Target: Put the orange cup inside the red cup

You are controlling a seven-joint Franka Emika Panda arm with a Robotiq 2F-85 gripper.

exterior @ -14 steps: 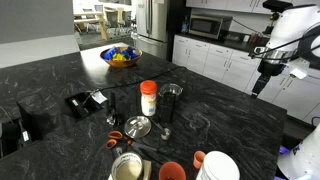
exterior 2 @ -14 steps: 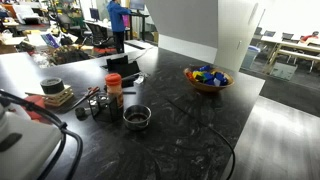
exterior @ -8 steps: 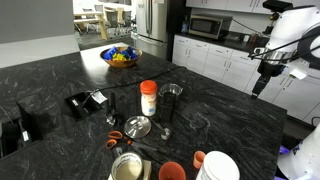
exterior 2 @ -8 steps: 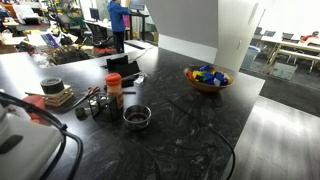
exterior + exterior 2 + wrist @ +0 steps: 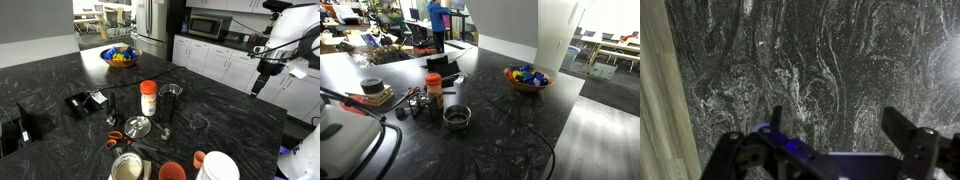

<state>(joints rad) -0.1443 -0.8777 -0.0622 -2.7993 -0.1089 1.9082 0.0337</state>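
The orange cup (image 5: 198,158) stands at the near edge of the black marble counter, touching the large white cup (image 5: 219,166). The red cup (image 5: 172,171) stands just left of it, partly cut off by the frame's bottom edge. My gripper (image 5: 257,88) hangs far off at the right, above the counter near its far right edge. In the wrist view the gripper (image 5: 840,125) is open and empty over bare marble. Neither cup shows in the wrist view, but the red one shows partly in the exterior view with the bowl at the upper left.
A white bottle with an orange cap (image 5: 148,97), a dark glass (image 5: 171,100), a metal lid (image 5: 138,126) and a tin (image 5: 127,167) stand mid-counter. A bowl of coloured items (image 5: 120,56) (image 5: 527,78) sits at the far side. A pale wooden floor lies beyond the counter's edge.
The blurred white robot part at the lower left of one exterior view has shifted slightly. The gripper and the cups have not moved.
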